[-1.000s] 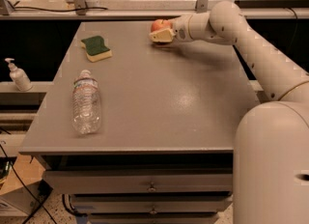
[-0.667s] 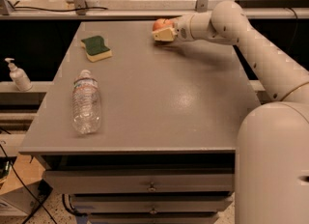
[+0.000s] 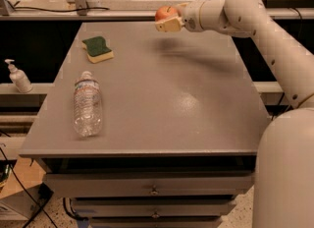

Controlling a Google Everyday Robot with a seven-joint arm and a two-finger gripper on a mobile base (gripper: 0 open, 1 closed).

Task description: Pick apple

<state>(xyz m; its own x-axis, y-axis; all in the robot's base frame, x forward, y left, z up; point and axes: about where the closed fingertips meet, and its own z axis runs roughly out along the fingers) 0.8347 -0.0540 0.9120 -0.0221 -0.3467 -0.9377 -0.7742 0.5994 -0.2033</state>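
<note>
A small round red-orange apple (image 3: 166, 13) is held in my gripper (image 3: 169, 19) near the far edge of the grey table (image 3: 162, 99), lifted above the tabletop, with a shadow on the surface below and to the right. The cream fingers (image 3: 170, 24) are shut around the apple's lower and right side. My white arm reaches in from the right.
A green-and-yellow sponge (image 3: 98, 48) lies at the far left of the table. A clear plastic water bottle (image 3: 87, 105) lies on its side at the left front. A soap dispenser (image 3: 17, 76) stands on a ledge left of the table. Drawers sit below the front edge.
The gripper has risen with the apple in it, from the tabletop at the far edge to above it.
</note>
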